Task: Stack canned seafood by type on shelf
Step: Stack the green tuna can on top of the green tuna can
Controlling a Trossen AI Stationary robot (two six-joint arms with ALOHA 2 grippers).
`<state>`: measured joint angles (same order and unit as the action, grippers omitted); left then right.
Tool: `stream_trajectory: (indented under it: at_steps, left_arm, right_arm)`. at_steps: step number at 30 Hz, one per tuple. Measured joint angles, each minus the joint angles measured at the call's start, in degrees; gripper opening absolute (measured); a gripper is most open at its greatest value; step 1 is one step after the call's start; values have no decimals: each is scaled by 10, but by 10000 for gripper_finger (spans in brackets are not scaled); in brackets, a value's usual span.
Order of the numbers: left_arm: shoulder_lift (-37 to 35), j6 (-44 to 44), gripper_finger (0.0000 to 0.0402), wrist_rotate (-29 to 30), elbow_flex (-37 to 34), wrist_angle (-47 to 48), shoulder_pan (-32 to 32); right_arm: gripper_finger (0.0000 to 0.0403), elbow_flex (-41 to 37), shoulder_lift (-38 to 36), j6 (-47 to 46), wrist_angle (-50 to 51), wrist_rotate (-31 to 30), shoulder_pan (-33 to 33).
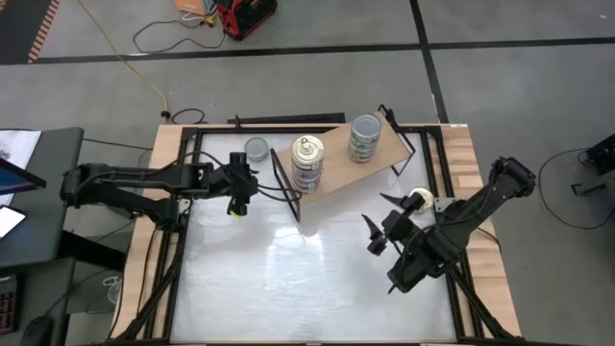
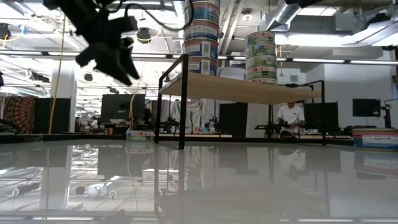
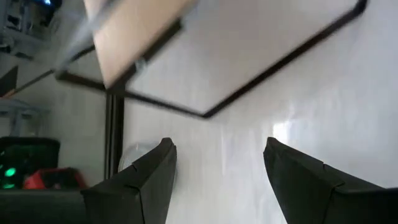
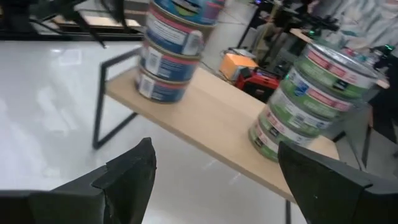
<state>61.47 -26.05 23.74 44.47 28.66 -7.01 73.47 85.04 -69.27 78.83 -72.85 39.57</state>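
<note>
Closest to the front of the glossy white tabletop (image 1: 288,279) is the right gripper (image 1: 382,223), hanging over the table's right side with its two dark fingers spread wide and nothing between them. From its wrist camera it looks straight at the shelf.

Further back, the light tan rectangular wooden shelf on a thin black metal frame (image 1: 332,163) sits at an angle toward the rear middle of the table. Two stacks of low round tins stand on it: a stack with blue-and-white labels and a shiny pull-tab lid on top (image 1: 307,163) near the shelf's left end, and a stack with green-and-red labels and a dull grey top (image 1: 365,137) toward the right end, well apart from the first.

Left of the shelf, the left gripper (image 1: 235,192) hovers above the table, jaws apart and empty. Just behind it, a single grey-topped tin (image 1: 257,149) sits on the tabletop beside the shelf's left legs, not touching the gripper.
</note>
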Motion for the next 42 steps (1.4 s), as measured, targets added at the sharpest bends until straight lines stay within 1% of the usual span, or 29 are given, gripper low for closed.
stream_trajectory:
  at_steps: [3, 7, 11, 13, 18, 21, 23, 26, 32, 35, 39, 42]
  left_arm:
    - [0, -21, 231, 7, -26, -7, -20]
    - [0, -59, 231, 8, -63, -36, -50]
    - [6, -133, 231, 9, -100, -98, -82]
    - [8, -174, 231, 8, -116, -109, -97]
    - [15, -227, 231, 9, -131, -156, -132]
    - [15, -287, 231, 8, -138, -193, -151]
    - [15, -306, 231, -3, -140, -203, -166]
    - [24, -299, 231, -43, -140, -221, -193]
    - [28, -189, 231, -83, -140, -270, -259]
    - [30, -182, 231, -123, -140, -273, -284]
    - [49, -146, 231, -130, -140, -300, -305]
    - [78, -117, 231, -129, -140, -336, -322]
  right_arm:
    - [360, 0, 6, -32, 18, -11, 2]
    - [360, 0, 5, -25, 9, -15, 0]
    - [360, 0, 5, -23, 9, -22, 0]
    - [360, 0, 5, -23, 9, -22, 0]
    - [360, 0, 5, -23, 9, -22, 0]
    - [360, 0, 5, -21, 9, -22, 0]
    - [360, 0, 5, -21, 8, -23, 0]
    - [360, 0, 5, -21, 6, -23, 0]
    - [360, 0, 5, -21, 2, -23, 0]
    - [360, 0, 5, -21, 0, -23, 0]
    - [360, 0, 5, -21, 0, -23, 0]
    - [360, 0, 5, -21, -1, -25, -3]
